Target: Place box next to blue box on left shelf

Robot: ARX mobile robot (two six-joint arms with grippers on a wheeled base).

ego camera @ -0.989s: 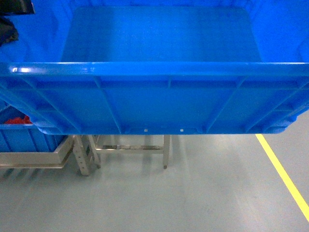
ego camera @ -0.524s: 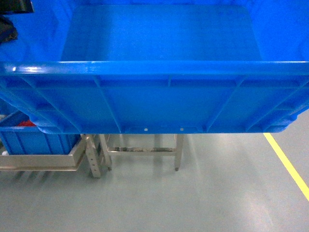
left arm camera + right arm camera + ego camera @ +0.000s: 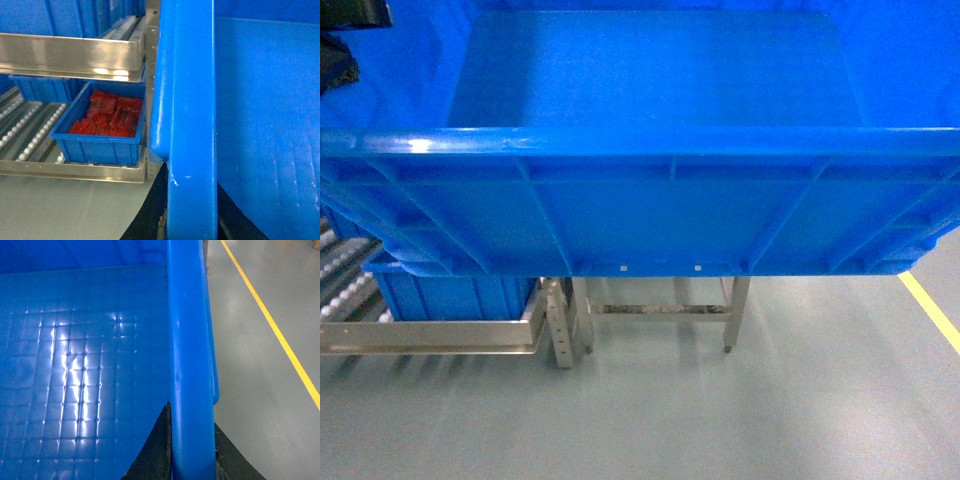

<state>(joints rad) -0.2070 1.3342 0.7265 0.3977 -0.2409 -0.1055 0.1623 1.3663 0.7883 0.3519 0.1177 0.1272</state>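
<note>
Both my claws are clamped on the crate (image 3: 650, 200): left gripper (image 3: 192, 227) and right gripper (image 3: 192, 460) each straddle a side rim. Crate hangs above the floor (image 3: 670, 420), right of the roller shelf (image 3: 430, 335). Small blue bin (image 3: 102, 135) of red parts (image 3: 110, 117) sits on the shelf.

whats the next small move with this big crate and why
Probably keep shifting left toward the shelf. The crate is held off the floor, each hand clamped on a side rim (left hand, right hand), and the roller bed beside the small blue box lies down to its left.
</note>
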